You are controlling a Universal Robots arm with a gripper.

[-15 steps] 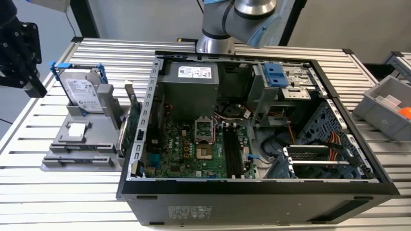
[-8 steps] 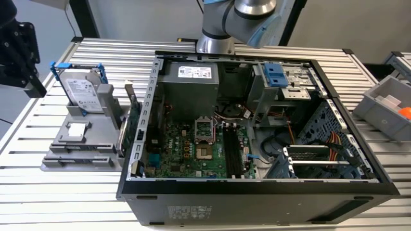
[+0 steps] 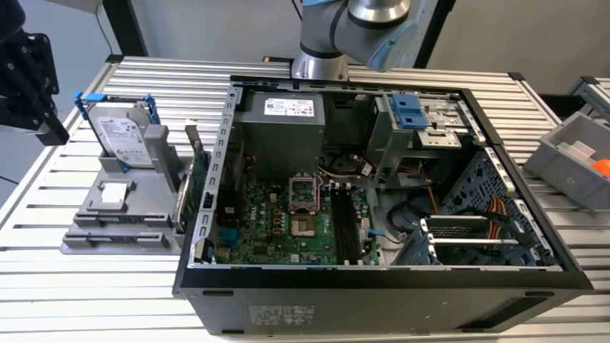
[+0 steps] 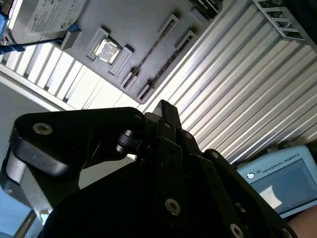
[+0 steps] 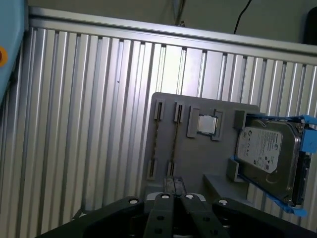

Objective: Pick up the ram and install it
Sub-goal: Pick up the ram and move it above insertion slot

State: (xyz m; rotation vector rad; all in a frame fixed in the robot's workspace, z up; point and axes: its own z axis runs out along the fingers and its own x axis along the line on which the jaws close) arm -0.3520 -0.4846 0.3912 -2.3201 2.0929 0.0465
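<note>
The end effector [image 5: 174, 185] hangs with its fingers drawn narrow, nothing between them, above a tabletop [image 5: 89, 124] of ribbed silver slats. Just past it, on a grey holder [image 5: 198, 163], the ram [image 5: 156, 141] stands on edge in a slot, a thin dark strip. It is well apart from the open computer case [image 3: 381, 300]. Beyond the tabletop's far edge rises a plain dull wall [image 5: 124, 11].

Exterior view overlooks case [image 3: 381, 304], both wrist views share fixture [image 5: 198, 158] [image 4: 136, 22]
</note>
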